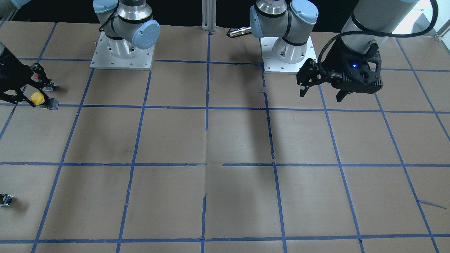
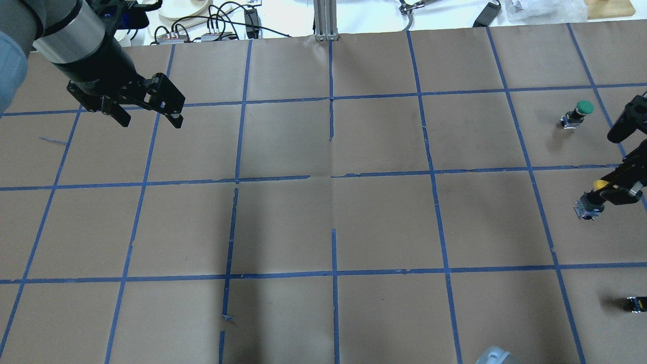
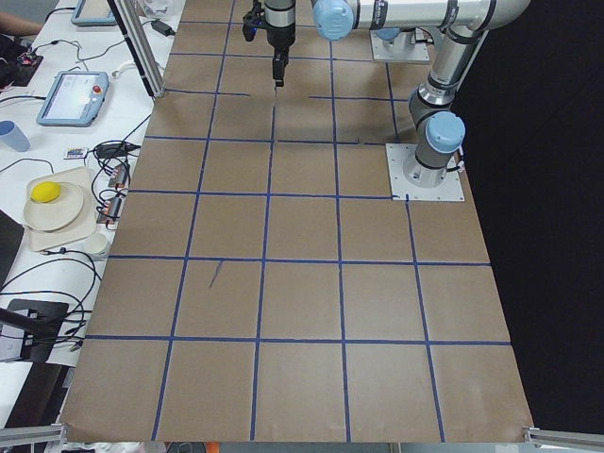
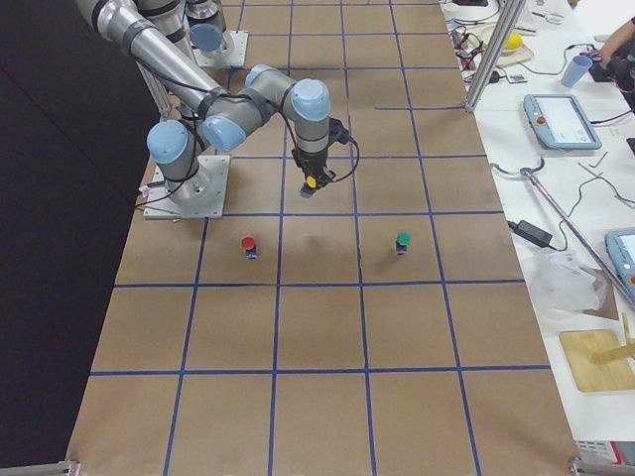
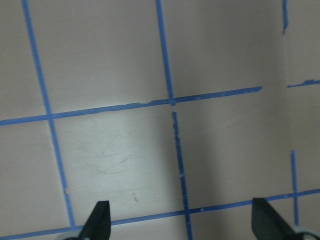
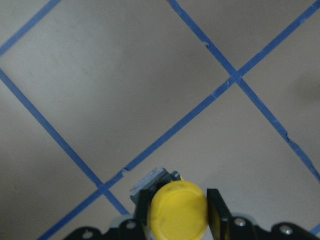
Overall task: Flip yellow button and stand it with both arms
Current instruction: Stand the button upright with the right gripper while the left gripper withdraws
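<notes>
My right gripper (image 1: 35, 95) is shut on the yellow button (image 1: 38, 98) at the table's right edge. In the right wrist view the fingers (image 6: 215, 212) press both sides of the yellow cap (image 6: 179, 212), and the grey switch body (image 6: 152, 182) points away towards the table. The button also shows in the overhead view (image 2: 592, 201) and the exterior right view (image 4: 311, 183). It does not touch the table. My left gripper (image 1: 321, 94) is open and empty, well above the table on the left side (image 2: 150, 119). Its fingertips (image 5: 100, 220) frame bare paper.
A green-capped button (image 2: 581, 108) stands upright beyond the right gripper. A red-capped button (image 4: 248, 244) stands close to the gripper, on the robot's side of it. Brown paper with blue tape lines (image 2: 333, 177) covers the table.
</notes>
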Robot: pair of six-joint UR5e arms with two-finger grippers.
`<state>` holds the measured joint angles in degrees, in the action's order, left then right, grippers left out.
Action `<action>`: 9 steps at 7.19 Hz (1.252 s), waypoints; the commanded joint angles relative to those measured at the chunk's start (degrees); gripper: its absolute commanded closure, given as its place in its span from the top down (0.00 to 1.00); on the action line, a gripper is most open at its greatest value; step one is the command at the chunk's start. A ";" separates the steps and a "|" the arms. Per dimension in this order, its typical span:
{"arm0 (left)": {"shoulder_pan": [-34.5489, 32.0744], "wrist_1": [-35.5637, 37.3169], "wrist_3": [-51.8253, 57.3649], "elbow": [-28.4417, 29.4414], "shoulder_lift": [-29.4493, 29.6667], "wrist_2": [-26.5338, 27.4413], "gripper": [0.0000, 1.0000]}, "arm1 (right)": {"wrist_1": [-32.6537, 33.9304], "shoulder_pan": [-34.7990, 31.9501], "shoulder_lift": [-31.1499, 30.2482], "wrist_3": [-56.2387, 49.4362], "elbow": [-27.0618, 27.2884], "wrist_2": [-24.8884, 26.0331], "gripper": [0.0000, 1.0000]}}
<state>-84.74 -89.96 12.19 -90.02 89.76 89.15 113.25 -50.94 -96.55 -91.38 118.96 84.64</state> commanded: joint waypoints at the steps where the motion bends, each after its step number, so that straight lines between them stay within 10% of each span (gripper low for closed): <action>1: -0.43 0.39 -0.24 0.54 1.02 1.12 1.00 | 11.07 1.98 3.96 -23.20 2.07 -0.35 0.05; 6: -0.61 3.29 -0.06 0.81 0.94 1.55 1.00 | 12.36 7.78 9.34 -79.14 0.93 -3.95 0.06; 9: -0.61 4.53 -0.24 0.72 1.03 1.73 1.00 | 9.46 12.26 13.66 -90.60 0.23 -10.46 0.07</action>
<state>-85.38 -85.73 11.98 -89.57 90.76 90.85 123.75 -40.53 -83.99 -175.99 119.43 76.31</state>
